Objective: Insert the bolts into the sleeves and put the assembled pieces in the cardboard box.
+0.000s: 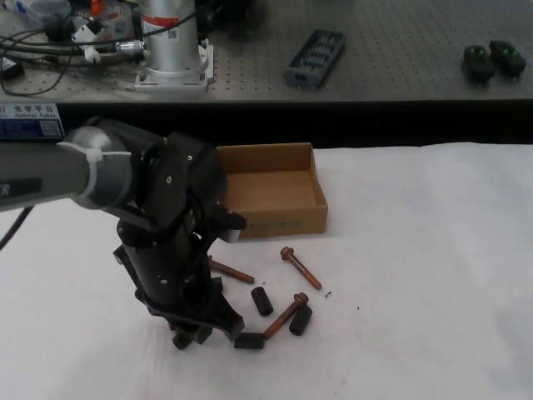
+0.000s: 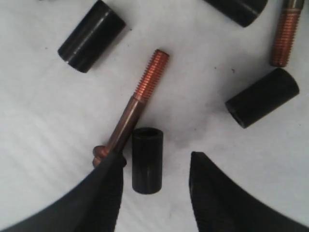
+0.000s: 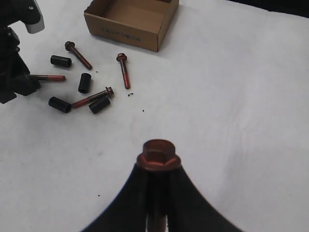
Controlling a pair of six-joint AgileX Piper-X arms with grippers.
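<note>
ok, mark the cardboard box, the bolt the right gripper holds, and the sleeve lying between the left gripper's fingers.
cardboard box (image 1: 283, 222), high view, outer face of its near wall.
bolt (image 3: 158, 153), right wrist view, top of its hex head.
sleeve (image 2: 147, 162), left wrist view, middle of its side.

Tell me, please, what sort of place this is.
Probably a robotics or optics laboratory: a perforated optical table stands behind, with cables and a metal column base on it, and a robot arm hangs over the white-covered bench.
</note>
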